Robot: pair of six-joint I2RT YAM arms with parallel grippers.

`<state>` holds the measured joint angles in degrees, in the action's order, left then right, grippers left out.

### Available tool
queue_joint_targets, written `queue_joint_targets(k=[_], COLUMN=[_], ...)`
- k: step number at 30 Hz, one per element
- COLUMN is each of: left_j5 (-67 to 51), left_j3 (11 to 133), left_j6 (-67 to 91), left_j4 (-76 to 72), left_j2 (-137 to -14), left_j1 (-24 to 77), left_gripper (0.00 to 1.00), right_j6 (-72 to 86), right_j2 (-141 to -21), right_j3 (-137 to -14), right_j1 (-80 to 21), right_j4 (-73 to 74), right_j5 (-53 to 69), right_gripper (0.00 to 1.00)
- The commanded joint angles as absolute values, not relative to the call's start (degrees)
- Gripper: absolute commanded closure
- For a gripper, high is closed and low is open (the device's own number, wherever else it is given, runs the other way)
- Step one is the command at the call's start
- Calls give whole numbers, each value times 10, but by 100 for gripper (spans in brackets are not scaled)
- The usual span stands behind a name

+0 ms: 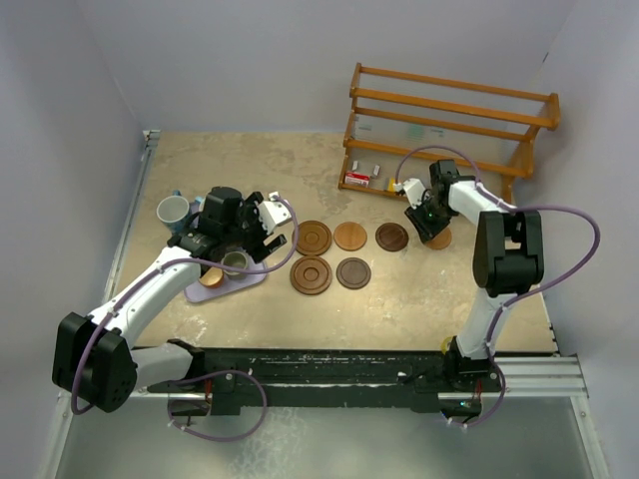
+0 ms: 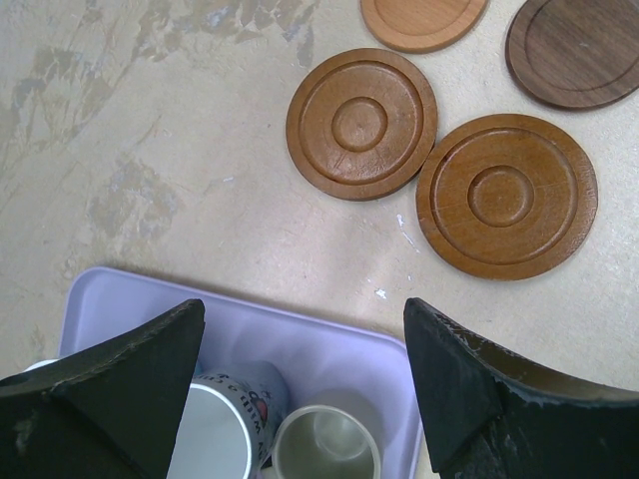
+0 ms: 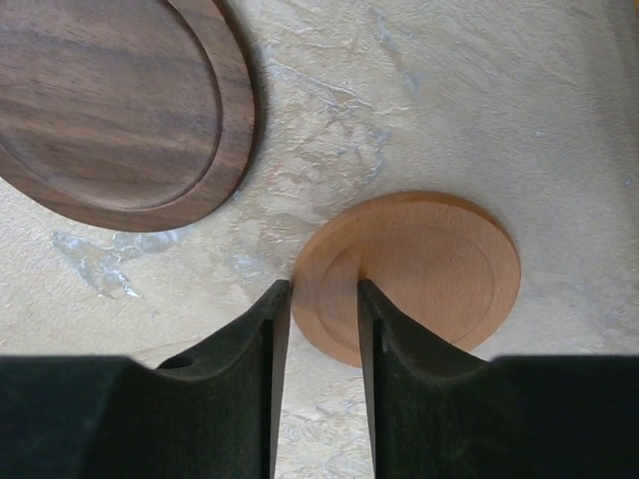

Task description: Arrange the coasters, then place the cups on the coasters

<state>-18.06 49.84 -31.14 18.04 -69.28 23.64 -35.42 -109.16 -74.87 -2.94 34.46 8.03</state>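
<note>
Six round wooden coasters lie on the table: grooved ones [image 1: 313,238] [image 1: 311,275], a light one [image 1: 349,236], dark ones [image 1: 391,237] [image 1: 353,272], and a pale coaster [image 3: 409,274] at the right. My right gripper [image 3: 322,289] stands over the pale coaster's left rim with a narrow gap. One finger is at the rim's outer edge and the other is over the top face. My left gripper [image 2: 305,309] hangs wide open above the lavender tray [image 2: 329,334]. In the tray are a grey-green cup [image 2: 324,444] and a printed white-blue cup [image 2: 215,429]. Neither cup is held.
A copper-orange cup [image 1: 211,277] sits at the tray's near end. A light-blue cup [image 1: 173,211] stands left of the tray. A wooden rack [image 1: 449,125] with small items stands at the back right. Grey walls close in on the left and right.
</note>
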Motion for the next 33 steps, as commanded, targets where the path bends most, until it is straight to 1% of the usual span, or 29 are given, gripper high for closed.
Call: queue_joint_targets(k=[1,5,13,23,33], left_j5=[-192,-191,-188,-179,-158], left_j3=[496,496,496,493,469], left_j6=[-316,-316,-315,-317,-316], left_j4=[163,163,163,165,146], left_j2=[-688,-688,-688,-683,-685], left_j1=[232,231,231,230,228], left_gripper=[22,22,22,22,22], right_j6=[-361,-361,-363,-392,-413], right_j2=[-1088,-1066,-1031,-997,-937], right_j3=[-727,-701,-655,-602,-534], right_j1=[-28,-28,-31,-51,-135], right_j4=[338,327,331,339,372], right_j5=[78,72,80,92,120], right_gripper=[68,74,78,80,80])
